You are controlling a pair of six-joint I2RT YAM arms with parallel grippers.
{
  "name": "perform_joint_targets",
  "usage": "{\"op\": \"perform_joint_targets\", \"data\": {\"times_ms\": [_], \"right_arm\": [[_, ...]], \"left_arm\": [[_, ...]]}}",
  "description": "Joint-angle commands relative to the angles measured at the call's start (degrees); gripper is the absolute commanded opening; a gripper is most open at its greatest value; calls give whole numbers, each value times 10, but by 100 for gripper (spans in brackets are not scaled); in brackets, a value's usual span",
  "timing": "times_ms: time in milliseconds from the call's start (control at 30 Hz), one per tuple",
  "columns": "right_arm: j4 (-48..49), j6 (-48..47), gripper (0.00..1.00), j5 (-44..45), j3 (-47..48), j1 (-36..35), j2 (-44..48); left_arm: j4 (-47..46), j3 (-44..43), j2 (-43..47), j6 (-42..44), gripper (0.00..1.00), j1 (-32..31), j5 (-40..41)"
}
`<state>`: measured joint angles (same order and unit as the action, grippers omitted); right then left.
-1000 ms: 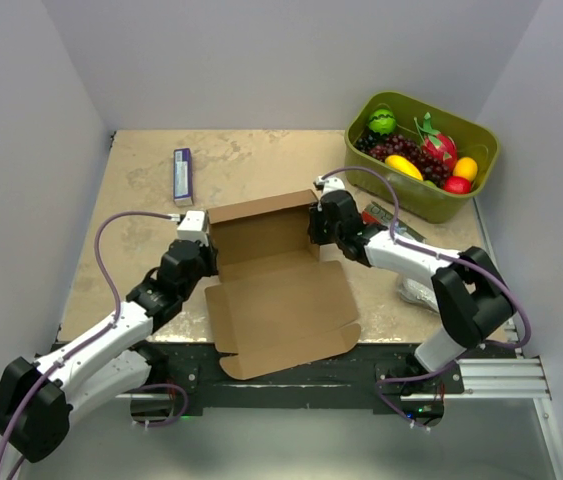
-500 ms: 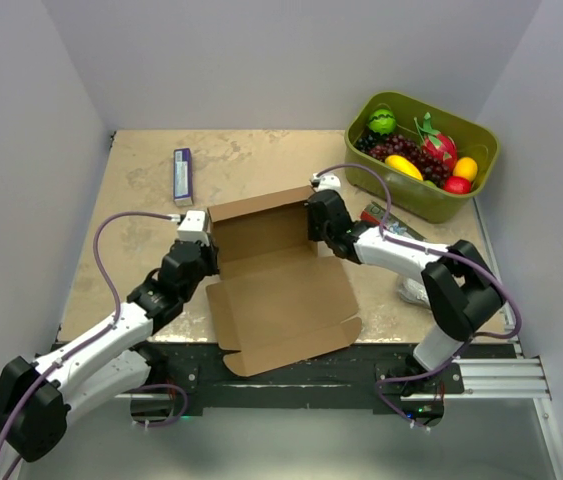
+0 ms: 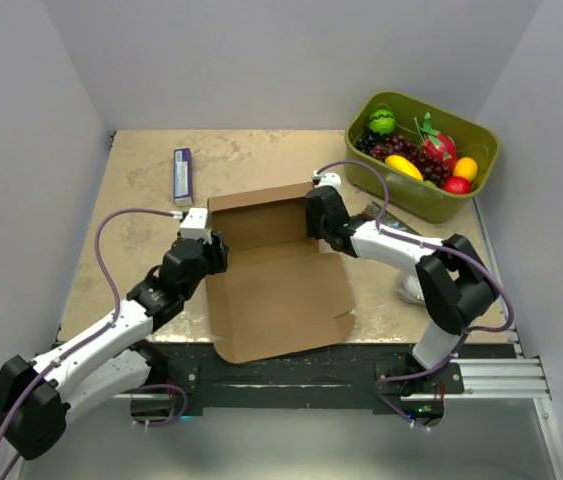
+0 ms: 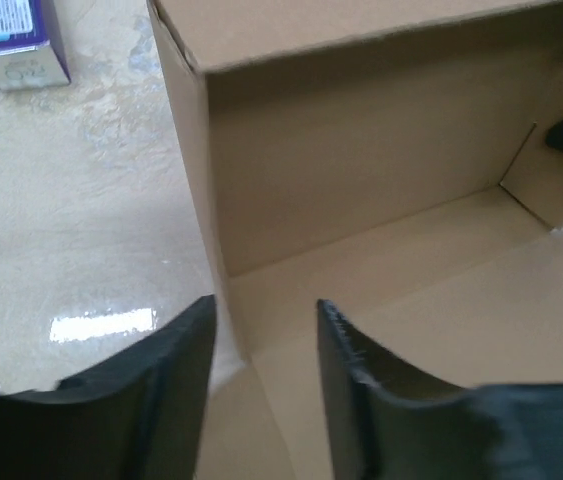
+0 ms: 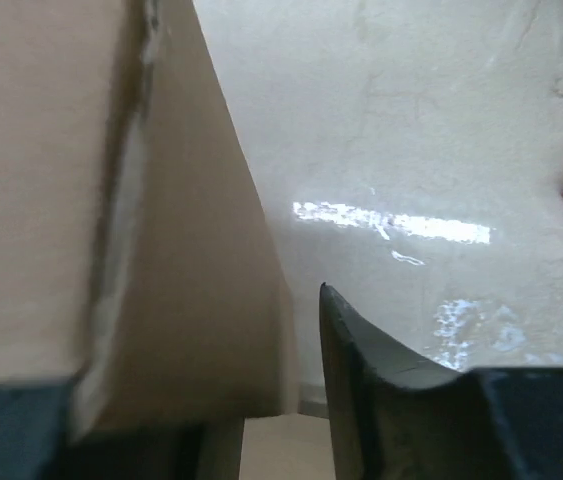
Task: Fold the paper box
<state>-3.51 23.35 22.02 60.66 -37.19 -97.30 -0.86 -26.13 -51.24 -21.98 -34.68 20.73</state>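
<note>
Box (image 3: 279, 295) sits mid-counter (image 3: 131, 200), back wall up. Left end effector (image 3: 217, 250) is open, straddling the left wall. Right end effector (image 3: 313, 225) is open too, loosely around the right wall.

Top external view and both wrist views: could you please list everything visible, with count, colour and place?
paper box: one, brown, middle of the table, far wall upright
small carton: one, purple and white, far left
bin: one, olive green, far right corner
fruit: several, green, dark purple, red, yellow, in the bin
flat packet: one, dark, beside the bin, partly hidden
table: one, beige
left arm: one, white and black
right arm: one, white and black
left pincer: one, black, open, at the box's left wall
right pincer: one, black, open, at the box's right wall
</note>
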Motion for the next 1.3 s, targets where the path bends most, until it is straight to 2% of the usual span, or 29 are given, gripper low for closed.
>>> {"op": "perform_joint_targets", "data": {"times_ms": [0,33,67,100,233,333,367,500,600,867,1033,1267], "right_arm": [[-81,-5,48,14,32,15,-14],[-84,-8,53,8,33,16,-11],[-85,-9,54,3,31,16,0],[-84,-9,54,1,27,16,4],[-88,-15,52,-11,26,17,23],[-103,-23,62,-43,34,16,35],[-103,-26,68,-63,31,17,41],[-110,-43,79,-96,17,16,79],[-121,-55,83,-121,6,17,118],[-142,-54,91,-139,-43,16,224],[-156,-49,95,-128,-60,27,281],[-158,-44,97,-138,-60,49,342]], "left_arm": [[8,-58,9,-17,62,-4,-13],[37,-65,9,-17,66,-4,-10],[46,-71,10,-18,69,-4,-9],[53,-82,11,-17,73,-4,-9],[95,-111,19,9,80,-4,-14],[123,-155,16,63,83,-4,-22],[131,-187,1,109,83,-5,-31],[169,-254,-55,247,83,-4,-85],[184,-291,-107,318,83,-6,-110],[114,-291,-155,438,84,-60,-141],[49,-279,-174,488,85,-90,-84],[17,-284,-233,541,86,-109,-65]]}}
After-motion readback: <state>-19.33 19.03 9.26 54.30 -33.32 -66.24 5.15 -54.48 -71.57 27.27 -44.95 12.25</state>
